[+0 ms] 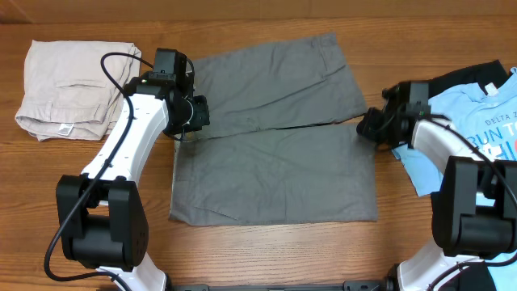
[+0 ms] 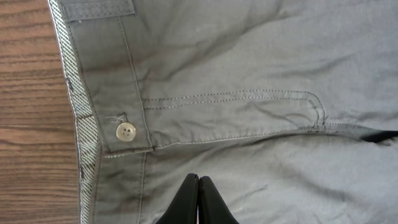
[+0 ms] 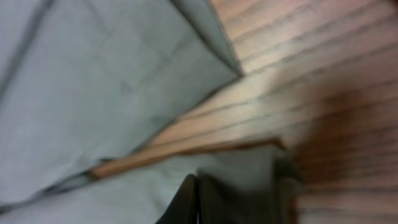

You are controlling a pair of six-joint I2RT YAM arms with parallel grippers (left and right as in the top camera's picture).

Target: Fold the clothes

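Across the middle of the table (image 1: 266, 250), found the grey shorts (image 1: 275, 162) spread flat, waistband (image 2: 93, 124) to the left, both legs running right. Noted the left gripper (image 2: 198, 182) at the waistband end, just past the button (image 2: 125, 131), jaws pressed together. Noted the right gripper (image 3: 196, 183) at the hem, by the gap between the legs, likewise closed. Could not tell whether either pinched cloth or merely touched it. Judged the risks: a one-layer pinch, dragging the top panel and leaving the under layer behind; uneven lifting, skewing the fold; a slipped hem on the right, dropping that side. Saw a plain wood-grain tabletop, with beige shorts (image 1: 65, 89) at far left and a blue printed T-shirt (image 1: 485, 113) at far right. Saw nothing of the room beyond.
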